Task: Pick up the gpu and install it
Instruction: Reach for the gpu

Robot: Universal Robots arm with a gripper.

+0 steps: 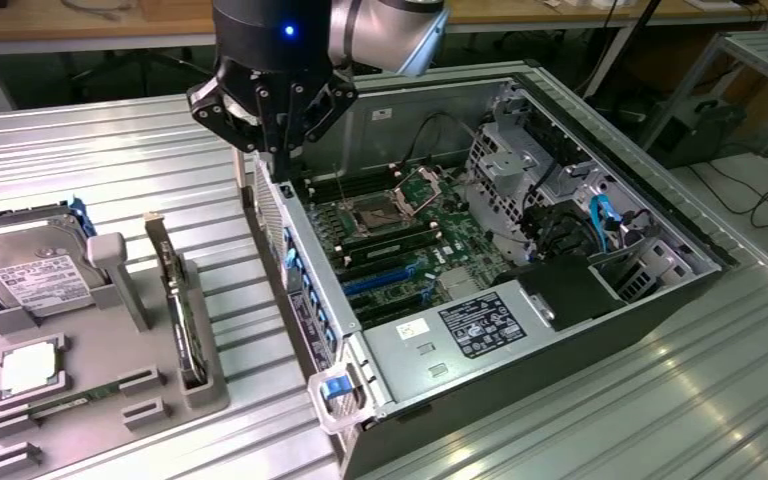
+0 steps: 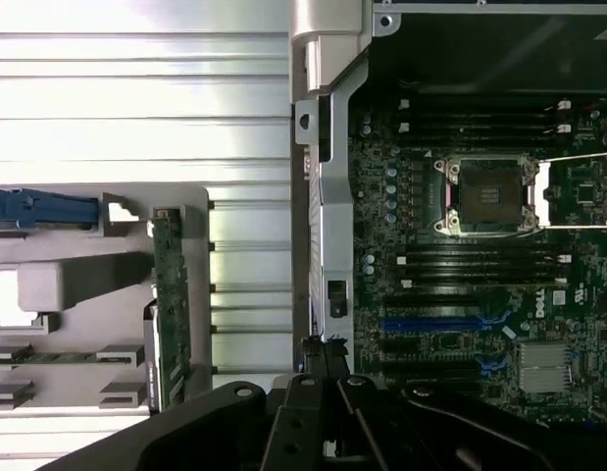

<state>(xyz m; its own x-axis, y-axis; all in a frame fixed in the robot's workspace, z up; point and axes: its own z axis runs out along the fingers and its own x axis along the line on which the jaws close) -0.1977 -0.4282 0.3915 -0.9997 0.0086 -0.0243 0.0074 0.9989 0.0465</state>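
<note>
The gpu (image 1: 179, 310) stands on its long edge in a slot of the grey holder (image 1: 157, 400) at the exterior view's left, its pale bracket end farthest from the camera. In the wrist view the gpu (image 2: 171, 304) appears as a thin green strip on the holder (image 2: 77, 285). My gripper (image 1: 281, 165) hangs above the rear wall of the open computer case (image 1: 491, 330), well away from the gpu. Its dark fingers (image 2: 318, 368) are shut with nothing between them.
A silver hard drive (image 1: 31, 270) and a narrow memory stick (image 1: 57, 405) also sit in the holder. Inside the case lie the motherboard with a CPU socket (image 2: 484, 194) and blue card slots (image 2: 430, 322). The ribbed metal table (image 1: 117, 150) stretches around both.
</note>
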